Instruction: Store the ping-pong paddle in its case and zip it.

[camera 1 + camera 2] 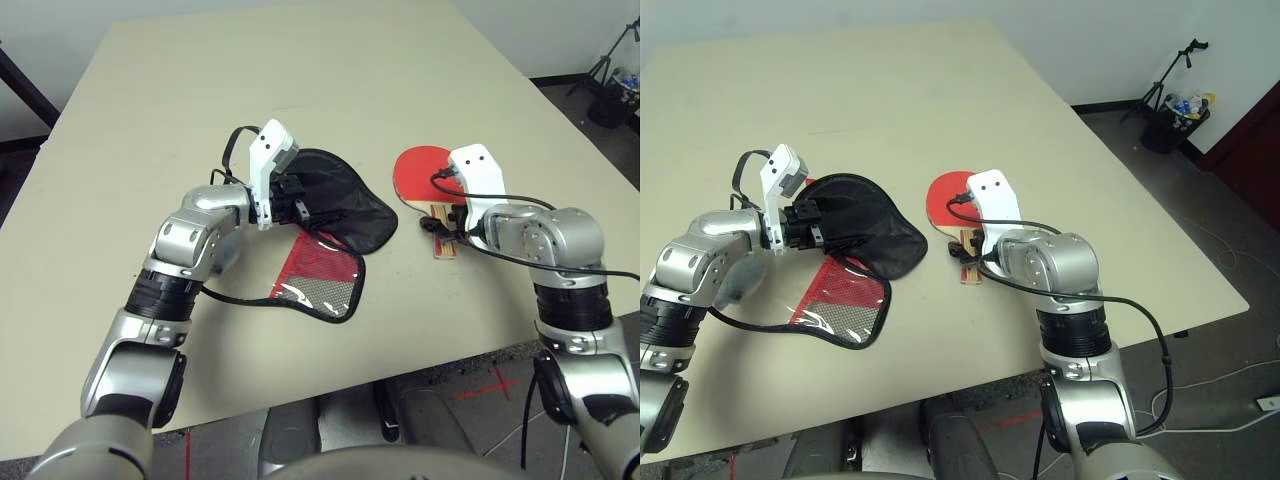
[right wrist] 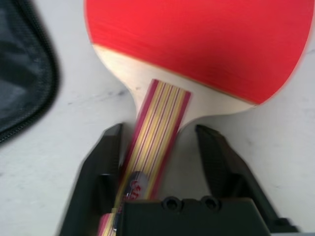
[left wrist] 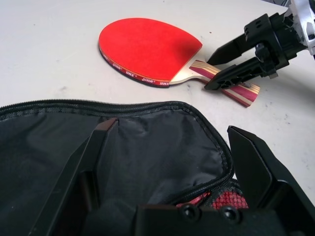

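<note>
Round red-rubber ping-pong paddle point(image 3: 147, 46) w/ pale wood handle striped red, yellow & dark, soft paddle-shaped fabric case point(image 1: 340, 210) black on top w/ black piping, underside red mesh + clear shiny plastic w/ silvery patch, beige tabletop point(image 1: 300, 60), black gripper fingers point(image 3: 231, 78).

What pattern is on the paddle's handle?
Thin lengthwise stripes, pale yellow wood between dark red ones, on the paddle handle; clearest in the right wrist view.

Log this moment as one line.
right gripper: straddling paddle handle, not clamped | left gripper: open over case | paddle: on table
</note>
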Controlling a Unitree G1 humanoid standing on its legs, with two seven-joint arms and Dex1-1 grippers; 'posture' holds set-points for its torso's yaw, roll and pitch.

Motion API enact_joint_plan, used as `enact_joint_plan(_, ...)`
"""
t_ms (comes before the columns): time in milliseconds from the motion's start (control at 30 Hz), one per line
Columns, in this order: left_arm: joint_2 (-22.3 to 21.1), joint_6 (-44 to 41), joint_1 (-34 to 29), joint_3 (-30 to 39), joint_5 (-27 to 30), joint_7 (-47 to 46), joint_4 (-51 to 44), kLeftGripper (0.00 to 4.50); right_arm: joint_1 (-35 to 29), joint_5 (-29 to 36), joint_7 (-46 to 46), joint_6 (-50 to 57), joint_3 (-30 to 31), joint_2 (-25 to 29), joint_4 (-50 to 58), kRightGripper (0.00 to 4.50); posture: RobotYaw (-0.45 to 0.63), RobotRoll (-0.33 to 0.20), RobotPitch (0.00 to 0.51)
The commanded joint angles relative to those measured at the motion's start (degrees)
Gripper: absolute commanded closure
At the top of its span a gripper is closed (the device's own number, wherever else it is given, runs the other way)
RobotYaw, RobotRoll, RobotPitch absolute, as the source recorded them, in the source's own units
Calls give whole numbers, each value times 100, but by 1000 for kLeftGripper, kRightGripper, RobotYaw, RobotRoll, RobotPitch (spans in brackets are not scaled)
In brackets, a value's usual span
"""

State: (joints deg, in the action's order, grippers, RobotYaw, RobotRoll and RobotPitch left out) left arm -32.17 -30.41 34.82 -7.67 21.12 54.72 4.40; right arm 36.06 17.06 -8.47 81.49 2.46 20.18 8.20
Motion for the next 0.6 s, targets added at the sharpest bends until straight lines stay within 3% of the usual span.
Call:
enact_joint_plan(33, -13, -49, -53, -14, -73, 5, -125, 0, -77, -147, 23, 6, 107, -42, -179, 2438, -71, 0, 145)
enact_joint_plan(200, -14, -70, -73, 36, -88, -14, -172, 0, -37, -299, 150, -99, -6, -64, -317, 3282, -61, 0, 147)
enact_joint_plan(433, 50, 3, -14, 160, -90, -150, -135, 0, 408, -573, 406, -765, -384, -120, -844, 3349, -55, 0, 143)
enact_joint_plan(600, 132, 35, 47, 241, -91, -240, -99, 0, 923, -615, 190, -1326, -287, -214, -1266, 3350, -56, 0, 137)
